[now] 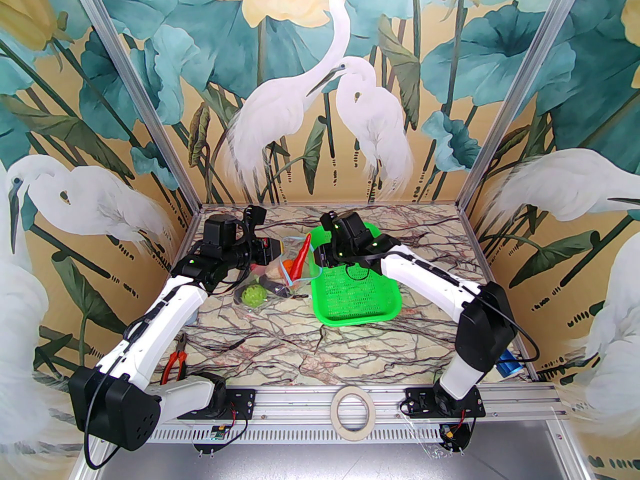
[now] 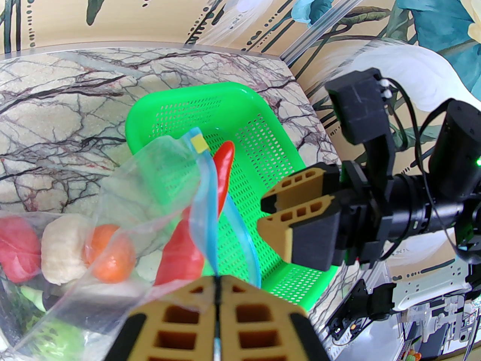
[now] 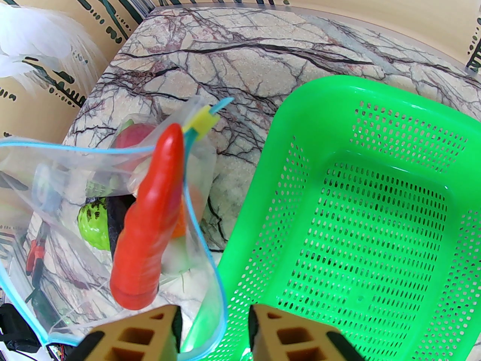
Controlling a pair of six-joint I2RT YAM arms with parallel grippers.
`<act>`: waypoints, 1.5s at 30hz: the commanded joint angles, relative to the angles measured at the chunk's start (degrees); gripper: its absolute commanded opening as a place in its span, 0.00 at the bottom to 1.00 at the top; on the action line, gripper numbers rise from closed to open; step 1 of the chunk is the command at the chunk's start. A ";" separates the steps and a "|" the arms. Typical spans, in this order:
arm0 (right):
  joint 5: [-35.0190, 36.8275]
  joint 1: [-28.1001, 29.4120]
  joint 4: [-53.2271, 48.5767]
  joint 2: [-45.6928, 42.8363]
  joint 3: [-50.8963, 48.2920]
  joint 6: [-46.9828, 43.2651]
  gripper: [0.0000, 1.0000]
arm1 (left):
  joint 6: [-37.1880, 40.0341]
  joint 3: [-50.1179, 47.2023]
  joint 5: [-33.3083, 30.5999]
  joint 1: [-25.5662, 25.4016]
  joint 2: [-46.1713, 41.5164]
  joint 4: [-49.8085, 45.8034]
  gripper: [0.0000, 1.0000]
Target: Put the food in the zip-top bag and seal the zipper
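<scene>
Little room: left gripper (image 2: 217, 288) pinches zipper (image 2: 203, 209), right gripper (image 3: 213, 316) straddles it.

Top external: looked down from high behind both arm bases, took in the whole marble table (image 1: 350, 338) from afar. Left wrist: sat close above the zip-top bag (image 2: 112, 186), faced right. Right wrist: sat close beside it, faced far-left. Shared by all three: bag, red chili (image 2: 225, 164), green basket (image 2: 263, 145).

The zip-top bag (image 2: 124, 201) is thin, clear, crinkled plastic film; the red chili (image 3: 150, 220) smooth and glossy; the basket (image 3: 338, 85) shiny perforated plastic; the surface (image 1: 320, 338) marble-patterned, finely stippled.
</scene>
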 commanded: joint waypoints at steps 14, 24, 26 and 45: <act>-6.89 -0.29 6.90 2.57 -0.16 2.21 0.08 | 1.07 2.04 0.47 -0.07 0.14 -1.11 0.09; -9.56 0.69 18.90 -7.73 -3.39 15.32 0.00 | 5.53 9.55 -0.96 -0.01 2.40 -7.99 0.08; -9.12 1.58 21.34 -8.49 -3.20 18.22 0.00 | 7.20 12.45 -0.72 0.00 3.16 -10.62 0.09; 0.74 5.45 20.11 -3.09 2.62 23.81 0.00 | 16.81 19.45 7.89 0.35 6.22 -27.66 0.08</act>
